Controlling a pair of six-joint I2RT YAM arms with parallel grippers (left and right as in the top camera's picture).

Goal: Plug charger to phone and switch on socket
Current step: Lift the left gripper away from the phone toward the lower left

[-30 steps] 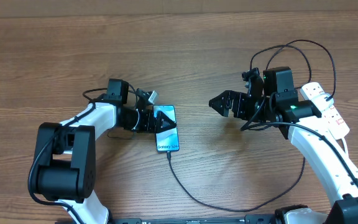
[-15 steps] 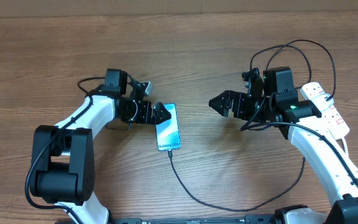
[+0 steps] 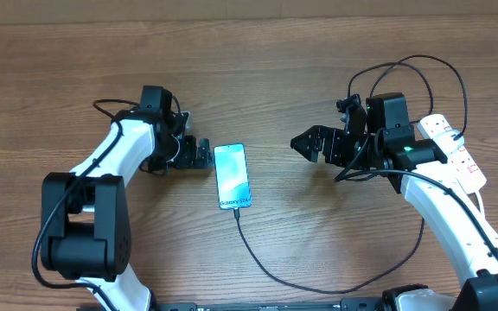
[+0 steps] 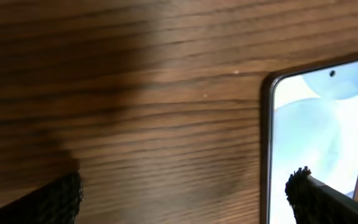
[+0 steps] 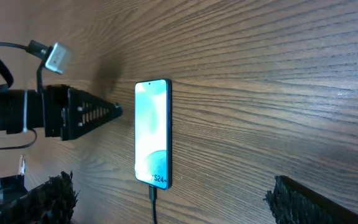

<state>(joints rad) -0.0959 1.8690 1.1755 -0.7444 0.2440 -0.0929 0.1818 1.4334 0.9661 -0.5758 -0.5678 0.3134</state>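
The phone (image 3: pixel 233 176) lies flat on the wooden table, its lit screen up and the "Galaxy S24" text at its near end. The charger's connector tip (image 3: pixel 235 213) sits in its near end, and the thin black cable (image 3: pixel 318 288) loops right toward the white socket (image 3: pixel 458 155) at the far right. The plug is hidden behind the right arm. My left gripper (image 3: pixel 204 155) is open and empty, just left of the phone (image 4: pixel 328 118). My right gripper (image 3: pixel 303 143) is open and empty, well right of the phone (image 5: pixel 152 134), with the connector (image 5: pixel 152 193) in its view.
The left arm's fingers (image 5: pixel 82 112) and a small white cable end (image 5: pixel 56 57) show in the right wrist view. Black arm cables arch over the right arm (image 3: pixel 422 65). The table's far edge (image 3: pixel 249 17) runs along the top.
My left gripper has drawn back to the left off the phone and now lies beside it. The phone and right arm have stayed put.
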